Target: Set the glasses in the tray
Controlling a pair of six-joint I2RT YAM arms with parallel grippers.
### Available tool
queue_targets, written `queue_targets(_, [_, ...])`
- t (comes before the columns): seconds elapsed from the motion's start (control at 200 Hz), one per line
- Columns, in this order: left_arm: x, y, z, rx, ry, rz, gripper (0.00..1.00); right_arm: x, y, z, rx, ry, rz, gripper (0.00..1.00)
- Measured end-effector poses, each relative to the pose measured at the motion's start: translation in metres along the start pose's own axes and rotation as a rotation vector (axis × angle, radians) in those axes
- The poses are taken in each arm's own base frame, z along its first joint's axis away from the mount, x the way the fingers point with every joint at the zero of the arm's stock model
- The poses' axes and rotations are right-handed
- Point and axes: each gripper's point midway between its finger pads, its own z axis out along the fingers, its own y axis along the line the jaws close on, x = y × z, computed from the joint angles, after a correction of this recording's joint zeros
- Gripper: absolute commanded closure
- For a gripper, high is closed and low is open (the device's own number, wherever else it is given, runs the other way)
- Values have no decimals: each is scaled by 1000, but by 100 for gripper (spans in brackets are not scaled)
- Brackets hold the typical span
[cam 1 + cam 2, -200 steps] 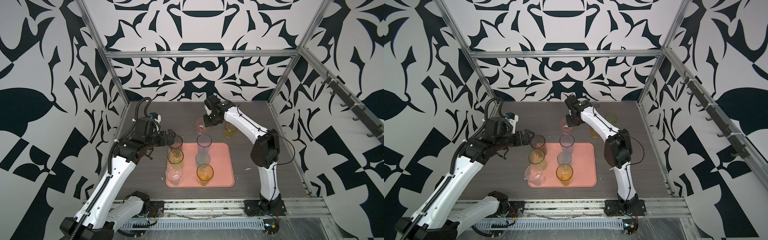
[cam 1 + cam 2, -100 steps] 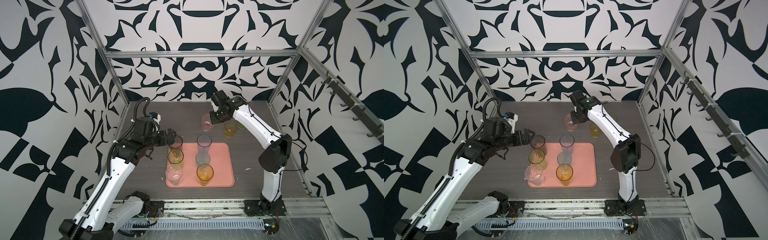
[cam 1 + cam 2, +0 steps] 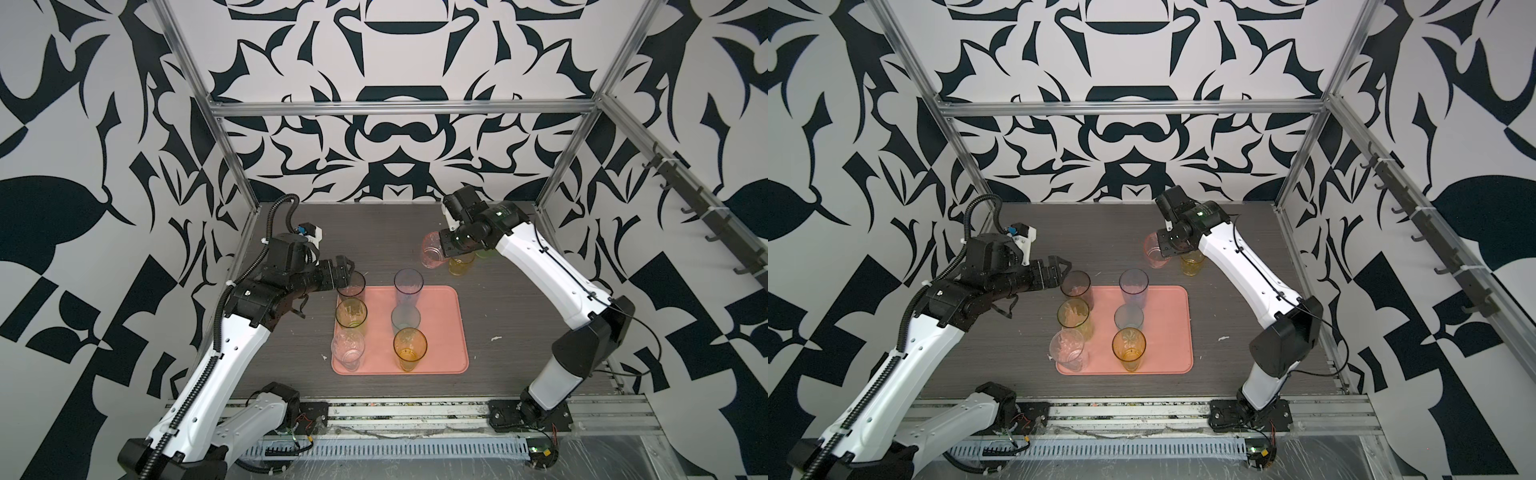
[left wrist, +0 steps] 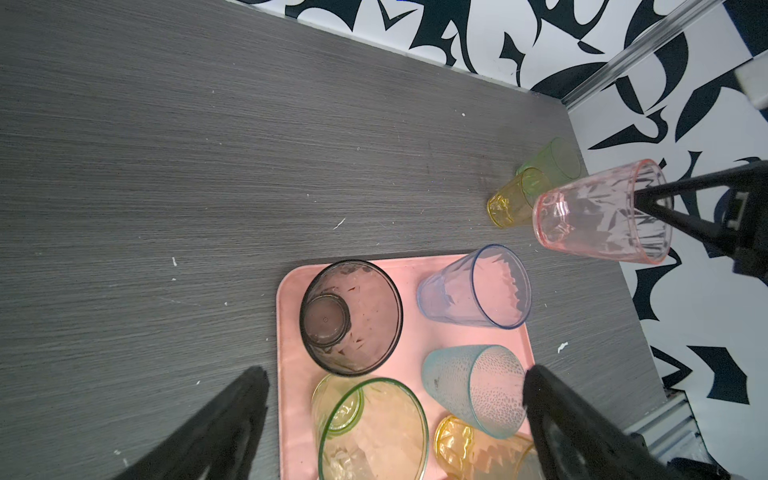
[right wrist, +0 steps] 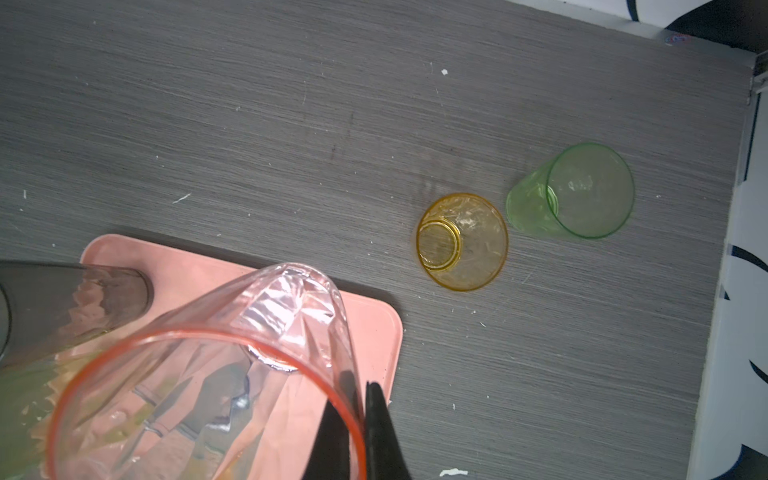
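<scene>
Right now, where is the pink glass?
In both top views the pink glass is right of centre, just beyond the far right corner of the tray, pinched at its rim by the right end effector, beside the small yellow glass.

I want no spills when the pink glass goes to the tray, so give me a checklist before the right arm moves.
1. Grip: right gripper shut on the pink glass at its rim: ok.
2. Lift: pink glass off the table: cannot tell.
3. Room: tray bare on its right side in both top views: ok.
4. Path: left gripper open, by the grey glass, away from that side: ok.
5. Neighbours: yellow glass and green glass standing apart from the pink glass: ok.
</scene>
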Motion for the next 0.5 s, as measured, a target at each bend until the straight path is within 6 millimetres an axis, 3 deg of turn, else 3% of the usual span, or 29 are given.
queue_targets(0.255, [-2, -3, 4, 16, 2, -13, 1, 39, -14, -5, 16, 25, 1, 100])
queue_targets(0.5, [-2, -3, 7, 19, 9, -18, 0, 72, -21, 9, 25, 54, 20, 100])
